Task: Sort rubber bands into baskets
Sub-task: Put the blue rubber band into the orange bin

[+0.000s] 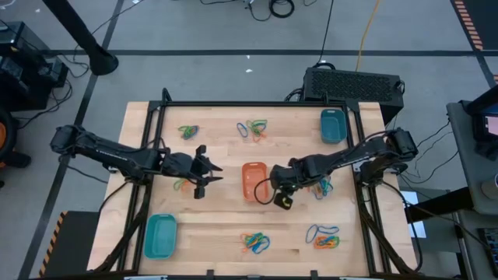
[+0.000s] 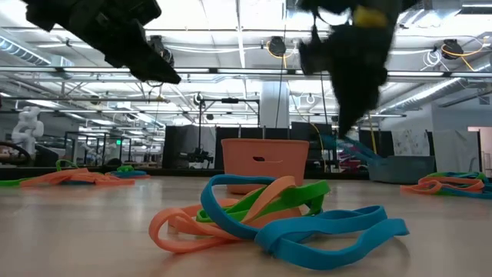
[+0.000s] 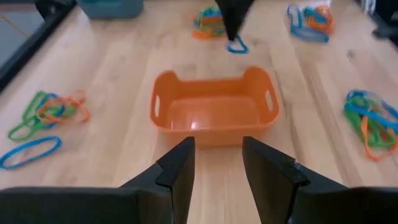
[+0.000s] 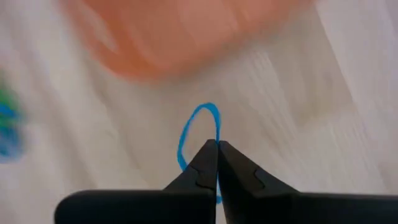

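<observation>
So your right gripper (image 4: 217,149) is pinched fully closed on a blue band (image 4: 198,134), the loop sticking out past the fingertips. It's sitting just off the orange basket (image 1: 253,180), on the side facing the right edge of the bench (image 1: 226,233), roughly mid-bench. From the left wrist view you can see the same blue band (image 3: 237,45) dangling under that gripper just beyond the basket (image 3: 213,107).

Your left gripper (image 1: 204,173) is parked on the other side of the orange basket, a bit apart from it, fingers (image 3: 176,168) standing well apart with nothing between them, pointed straight at the basket.

Where the rest is:
- teal basket (image 1: 332,125) near the far right corner
- second teal basket (image 1: 161,234) near the near left corner
- band piles near the far edge, one left of centre (image 1: 187,131) and one about centre (image 1: 254,128)
- a pile (image 1: 255,242) at the near edge around centre, and another (image 1: 324,236) towards the near right
- a few bands (image 1: 322,187) just under the right arm
- a few more (image 1: 183,185) by the left gripper

Low view has a tangle of orange, green and blue bands (image 2: 277,215) right up front, orange basket (image 2: 264,163) behind it
</observation>
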